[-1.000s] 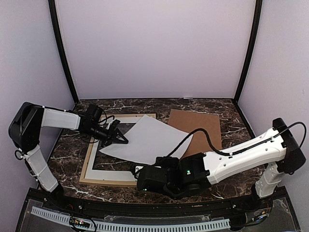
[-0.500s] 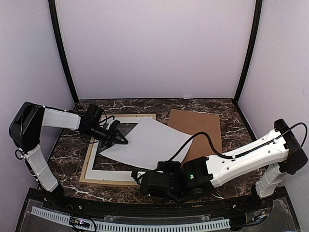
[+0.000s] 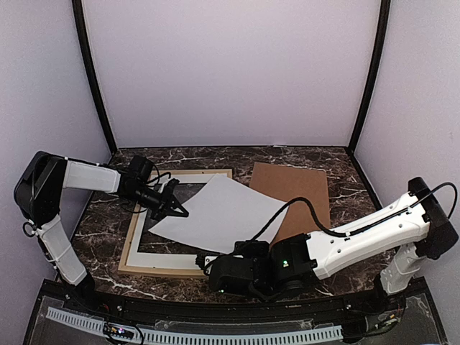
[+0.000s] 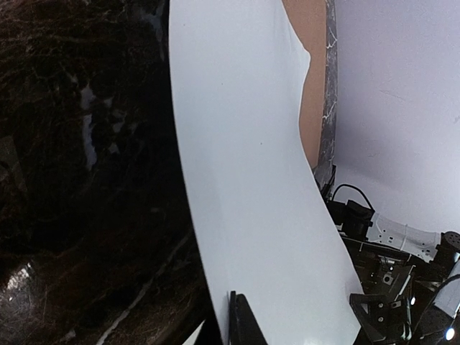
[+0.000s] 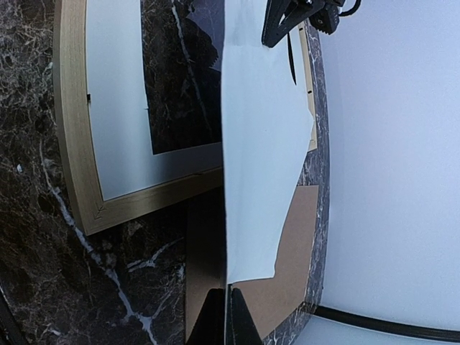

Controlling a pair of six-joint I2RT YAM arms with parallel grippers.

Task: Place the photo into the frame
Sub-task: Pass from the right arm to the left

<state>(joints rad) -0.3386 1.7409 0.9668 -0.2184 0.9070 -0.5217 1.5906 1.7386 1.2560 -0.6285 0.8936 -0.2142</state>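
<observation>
The photo [image 3: 219, 210] shows its plain white side and hangs slanted over the right part of the light wood frame [image 3: 130, 248]. My left gripper [image 3: 177, 210] is shut on the photo's left corner; in the left wrist view one black finger [image 4: 242, 325] lies on top of the sheet [image 4: 244, 158], the other is hidden beneath. My right gripper [image 5: 227, 310] is shut on the photo's near edge [image 5: 255, 144], which runs edge-on up from its fingertips. From above, the right wrist [image 3: 255, 267] covers that grip.
A white mat [image 3: 164, 256] with a window lies inside the frame, dark marble showing through. A brown backing board [image 3: 298, 188] lies at the right, partly under the photo. The right arm's black cable [image 3: 316, 223] crosses above it. Purple walls enclose the table.
My left gripper has closed onto the photo's left corner. The right arm shifted slightly toward the near edge and then held still, still gripping the photo.
</observation>
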